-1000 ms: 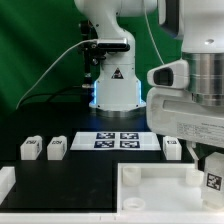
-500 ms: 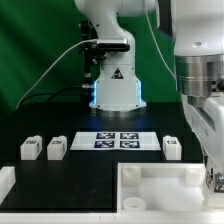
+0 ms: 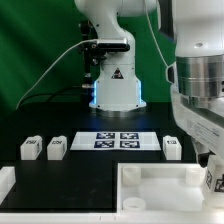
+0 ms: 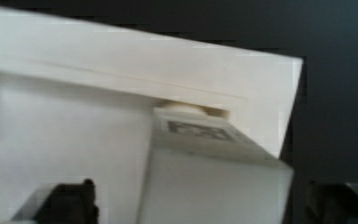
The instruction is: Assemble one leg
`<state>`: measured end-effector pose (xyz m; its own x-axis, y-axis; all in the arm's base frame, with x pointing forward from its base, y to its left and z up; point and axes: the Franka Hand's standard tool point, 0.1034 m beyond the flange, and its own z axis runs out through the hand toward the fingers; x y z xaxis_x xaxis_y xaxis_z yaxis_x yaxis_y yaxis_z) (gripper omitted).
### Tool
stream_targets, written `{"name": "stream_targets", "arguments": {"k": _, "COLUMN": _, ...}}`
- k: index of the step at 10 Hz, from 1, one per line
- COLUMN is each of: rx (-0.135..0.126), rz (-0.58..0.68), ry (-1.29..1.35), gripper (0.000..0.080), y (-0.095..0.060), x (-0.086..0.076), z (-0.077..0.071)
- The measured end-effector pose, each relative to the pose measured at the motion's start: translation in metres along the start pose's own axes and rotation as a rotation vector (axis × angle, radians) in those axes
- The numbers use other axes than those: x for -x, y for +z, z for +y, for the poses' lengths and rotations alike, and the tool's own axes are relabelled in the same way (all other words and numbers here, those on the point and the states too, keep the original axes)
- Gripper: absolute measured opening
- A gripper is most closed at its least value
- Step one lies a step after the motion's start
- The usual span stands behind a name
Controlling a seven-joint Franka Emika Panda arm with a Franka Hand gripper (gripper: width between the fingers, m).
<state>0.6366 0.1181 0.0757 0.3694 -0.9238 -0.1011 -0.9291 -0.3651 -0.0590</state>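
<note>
A white leg [image 3: 213, 181] with a black-and-white tag stands at the corner of the large white rimmed tray panel [image 3: 150, 188], on the exterior view's right. My gripper [image 3: 208, 166] hangs right over it. In the wrist view the leg [image 4: 208, 150] runs between my two dark fingertips, its far end against the panel's rim [image 4: 140, 85]. The gripper [image 4: 202, 198] is open, with a small gap showing on each side of the leg. Three more legs lie on the black table: two on the left [image 3: 30, 149] [image 3: 57, 148] and one on the right [image 3: 172, 148].
The marker board [image 3: 120, 140] lies flat before the robot base [image 3: 113, 85]. A white bracket piece [image 3: 5, 182] sits at the front left edge. A green backdrop stands behind.
My gripper has turned about its upright axis above the leg. The leg stays at the same corner of the tray panel.
</note>
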Motion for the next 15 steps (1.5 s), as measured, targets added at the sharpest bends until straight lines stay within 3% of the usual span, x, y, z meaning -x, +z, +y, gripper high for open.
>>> {"name": "stream_targets", "arguments": {"k": 1, "rx": 0.0, "rz": 0.0, "ry": -0.107, "gripper": 0.0638, "y": 0.0001, "x": -0.0009, "z": 0.0003}}
{"name": "stream_targets", "arguments": {"k": 4, "rx": 0.012, "rz": 0.01, "ry": -0.457, "gripper": 0.0649, "y": -0.0001, "x": -0.002, "z": 0.0009}}
{"name": "stream_targets", "arguments": {"k": 5, "rx": 0.065, "rz": 0.033, "ry": -0.71, "gripper": 0.0649, "y": -0.0037, "x": 0.0004, "z": -0.0004}}
{"name": "stream_targets", "arguments": {"k": 7, "rx": 0.093, "rz": 0.026, "ry": -1.033, "gripper": 0.0649, "y": -0.0049, "x": 0.0045, "z": -0.0022}}
{"name": "stream_targets", "arguments": {"k": 8, "rx": 0.089, "rz": 0.027, "ry": -0.985, "gripper": 0.0649, "y": -0.0046, "x": 0.004, "z": -0.0021}}
{"name": "stream_targets", "arguments": {"k": 10, "rx": 0.089, "rz": 0.027, "ry": -0.98, "gripper": 0.0382, "y": -0.0045, "x": 0.0041, "z": -0.0021}}
{"name": "stream_targets", "arguments": {"k": 11, "rx": 0.085, "rz": 0.03, "ry": -0.86, "gripper": 0.0296, "y": -0.0046, "x": 0.0042, "z": -0.0021}}
{"name": "stream_targets", "arguments": {"k": 15, "rx": 0.071, "rz": 0.048, "ry": -0.332, "gripper": 0.0296, "y": -0.0029, "x": -0.0006, "z": -0.0001}}
